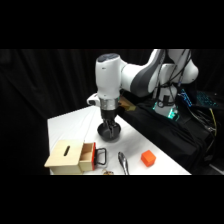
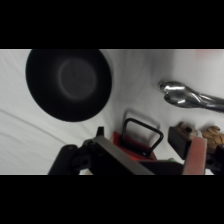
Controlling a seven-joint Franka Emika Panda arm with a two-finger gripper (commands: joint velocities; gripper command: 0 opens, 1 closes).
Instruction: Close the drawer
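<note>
Drawer (image 1: 89, 156), pulled out of wooden box (image 1: 65, 155) at worktop (image 1: 75, 122) front, handle (image 1: 101, 157) facing right; gripper (image 1: 109, 129) beside bowl (image 1: 110, 133) just behind, open and empty.

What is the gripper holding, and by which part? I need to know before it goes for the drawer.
Nothing, it seems: the gripper hangs beside the black bowl, near the drawer's handle.
</note>
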